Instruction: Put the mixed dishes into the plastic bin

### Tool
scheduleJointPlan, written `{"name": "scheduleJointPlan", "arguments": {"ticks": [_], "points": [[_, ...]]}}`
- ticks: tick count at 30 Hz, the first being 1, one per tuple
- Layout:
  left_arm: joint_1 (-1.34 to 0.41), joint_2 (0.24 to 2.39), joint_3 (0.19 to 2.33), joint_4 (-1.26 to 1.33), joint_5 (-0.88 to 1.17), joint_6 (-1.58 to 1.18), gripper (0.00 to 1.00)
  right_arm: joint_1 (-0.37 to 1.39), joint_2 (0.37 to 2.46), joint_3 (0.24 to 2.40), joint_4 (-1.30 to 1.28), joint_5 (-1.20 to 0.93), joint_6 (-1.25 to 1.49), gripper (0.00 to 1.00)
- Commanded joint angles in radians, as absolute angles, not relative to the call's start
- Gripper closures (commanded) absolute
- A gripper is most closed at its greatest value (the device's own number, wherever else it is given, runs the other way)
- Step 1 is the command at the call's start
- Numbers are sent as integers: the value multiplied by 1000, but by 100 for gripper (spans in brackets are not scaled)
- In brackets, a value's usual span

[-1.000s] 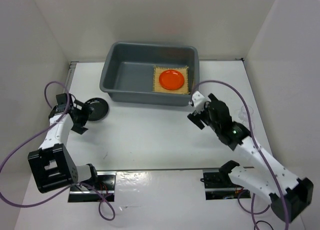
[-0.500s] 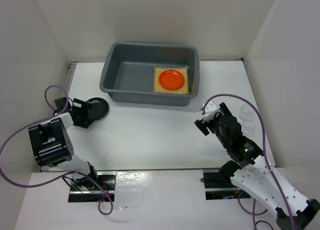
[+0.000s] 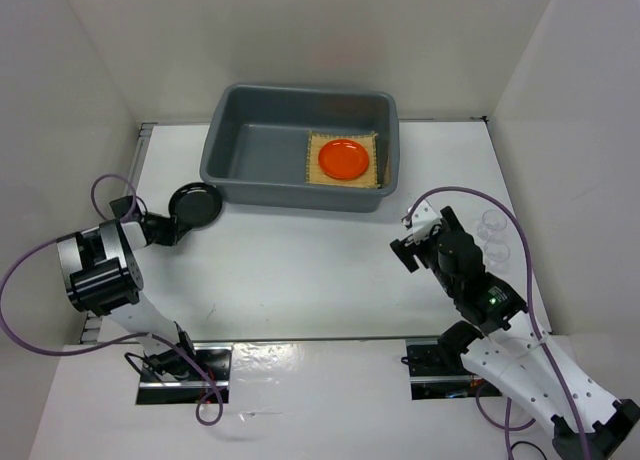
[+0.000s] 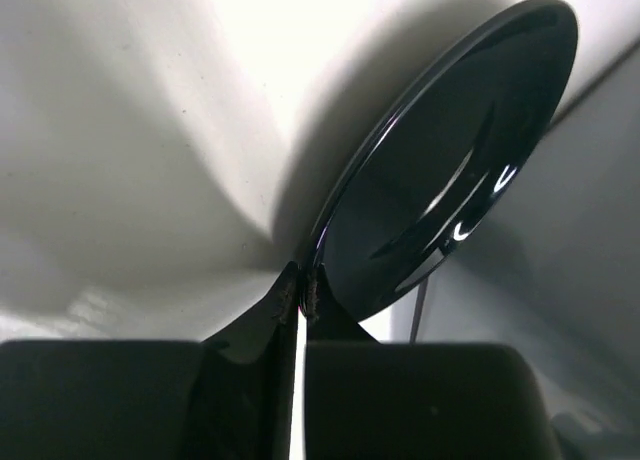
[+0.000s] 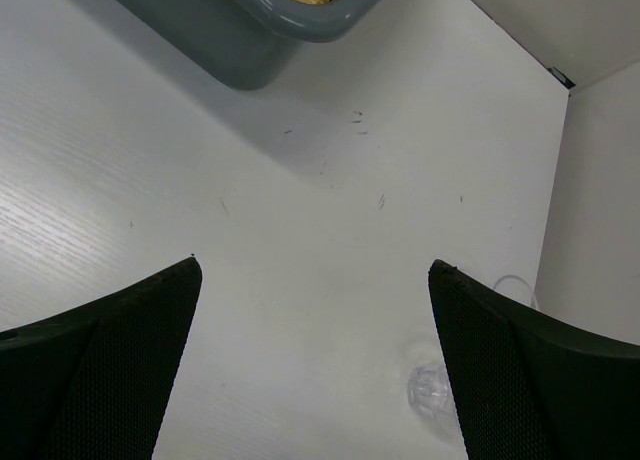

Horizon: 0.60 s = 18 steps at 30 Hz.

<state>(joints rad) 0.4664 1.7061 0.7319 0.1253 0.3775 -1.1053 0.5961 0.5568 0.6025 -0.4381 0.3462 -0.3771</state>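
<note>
Plain white walls box in a white tabletop, with the large deep grey rectangular plastic bin at its far side. Inside the bin's right end lies the square tan woven bamboo mat, with the small round orange plate resting on it. My left claw is pinched tight on the near rim of the small round black plate, just off the bin's left front corner. Whether the plate has cleared the table I cannot tell. My right claw gapes wide with nothing in it, off the bin's right front corner. The small clear glass cups stand further right of the bin, faint against the wall.

My hold is on the edge only, so I judge the plate could pivot or slip. I should raise it slowly and carry it above the bin's flared rim before crossing. Then I should lower it over the bare left half of the bin and let go close to the floor, clear of the orange plate.

No brand, label or writing is readable anywhere.
</note>
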Motion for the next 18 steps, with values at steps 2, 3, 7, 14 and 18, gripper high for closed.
{"name": "scheduleJointPlan", "arguments": {"ticks": [2, 3, 7, 14, 18], "points": [[465, 1651, 862, -198, 171, -1164, 100, 595, 572, 615, -419, 365, -356, 1], [465, 1616, 883, -225, 140, -1178, 100, 595, 581, 615, -419, 365, -356, 1], [465, 1364, 991, -328, -4, -1279, 100, 595, 581, 615, -419, 356, -356, 1], [393, 1298, 1161, -20, 176, -1471, 100, 614, 591, 615, -419, 356, -365, 1], [234, 1518, 1496, -21, 323, -1329, 100, 623, 600, 606, -419, 356, -365, 1]]}}
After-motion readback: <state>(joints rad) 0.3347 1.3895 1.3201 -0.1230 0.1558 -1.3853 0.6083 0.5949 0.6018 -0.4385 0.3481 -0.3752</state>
